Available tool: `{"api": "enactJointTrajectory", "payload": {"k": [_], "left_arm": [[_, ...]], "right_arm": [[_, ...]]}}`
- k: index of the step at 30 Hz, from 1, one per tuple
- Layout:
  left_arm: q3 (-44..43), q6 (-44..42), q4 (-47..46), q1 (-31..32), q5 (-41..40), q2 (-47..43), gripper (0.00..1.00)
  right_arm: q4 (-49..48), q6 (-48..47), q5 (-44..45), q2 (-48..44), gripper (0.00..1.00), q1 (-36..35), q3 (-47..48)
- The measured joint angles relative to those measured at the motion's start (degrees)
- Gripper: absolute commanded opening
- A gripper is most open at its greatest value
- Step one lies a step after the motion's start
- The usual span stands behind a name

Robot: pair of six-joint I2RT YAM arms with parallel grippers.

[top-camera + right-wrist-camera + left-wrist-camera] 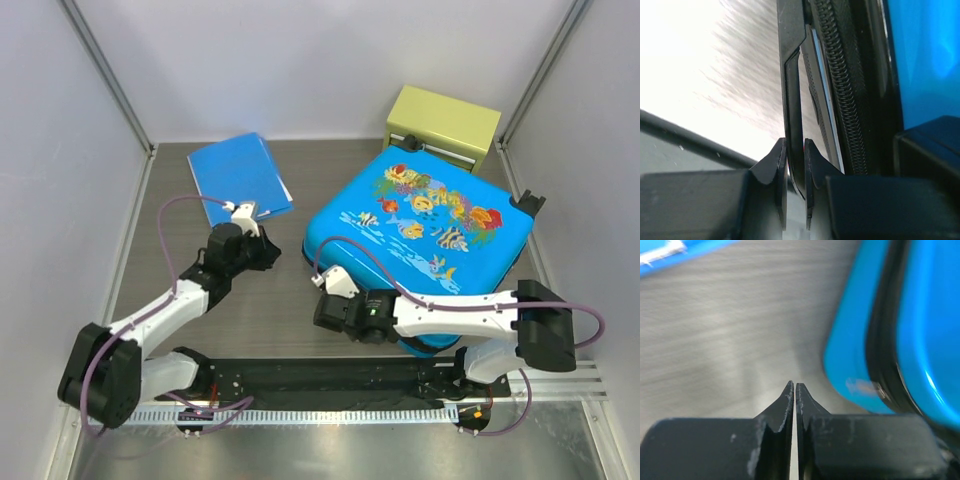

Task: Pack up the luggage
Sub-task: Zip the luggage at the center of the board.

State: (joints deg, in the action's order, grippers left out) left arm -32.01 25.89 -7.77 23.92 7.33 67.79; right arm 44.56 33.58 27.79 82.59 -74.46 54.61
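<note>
**Zip-closing step: right pincer [795, 146] is gripping the zipper pull [792, 95] at the luggage's near-left corner.**
The pull tab is sitting pinched between the jaws, beside the zipper teeth [840, 75]. The left pincer [793, 387] is hovering closed and empty, just left of the shell. The luggage [425, 225] is lying flat, printed side up, on the right of the bench [270, 315]. Judgement: the next move is calling for a steady drag of the pull along the seam, with the left pincer bracing. How far the seam is zipped, I cannot tell.
</note>
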Motion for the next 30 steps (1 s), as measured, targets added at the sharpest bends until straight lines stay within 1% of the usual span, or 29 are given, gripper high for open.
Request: {"api": "enactJointTrajectory", "payload": {"k": [1,2,4,5,7,10,13,16,23,30], "left_arm": [[0.92,0.66,0.07,0.15,1.03,-1.51,0.13],[1.95,1.4,0.04,0.24,2.29,-3.1,0.24],[3.85,2.84,0.02,0.74,4.46,-5.7,0.29],[4.72,3.61,0.07,1.29,5.25,-6.78,0.37],[6.34,4.26,0.2,3.28,6.64,-8.81,0.46],[6.86,4.83,0.33,7.87,8.61,-9.53,0.5],[6.49,4.55,0.33,11.17,10.75,-8.09,0.53],[5.81,3.52,0.17,12.76,11.43,-6.51,0.54],[4.92,0.26,-4.96,13.25,11.08,-3.39,0.53],[4.63,-1.2,-12.35,13.55,10.43,-0.17,0.51]], "right_arm": [[0.9,0.5,-0.24,-0.68,0.01,0.0,-0.33],[1.77,0.98,-0.44,-1.31,0.01,0.0,-0.66],[4.17,2.62,-0.9,-3.34,0.02,0.0,-1.79],[5.46,3.02,-1.11,-4.5,0.02,0.0,-2.54],[7.02,3.08,-1.57,-7.08,0.02,0.0,-4.07],[7.26,3.17,-2.01,-10.73,0.02,0.02,-5.66],[6.82,3.23,-2.45,-13.84,0.02,0.11,-6.84],[7.02,3.23,-2.64,-16.37,0.02,0.26,-7.52],[14.53,3.37,-2.27,-23.06,0.02,0.39,-9.86],[16.94,5.16,-1.33,-24.15,0.02,0.39,-11.32]]}}
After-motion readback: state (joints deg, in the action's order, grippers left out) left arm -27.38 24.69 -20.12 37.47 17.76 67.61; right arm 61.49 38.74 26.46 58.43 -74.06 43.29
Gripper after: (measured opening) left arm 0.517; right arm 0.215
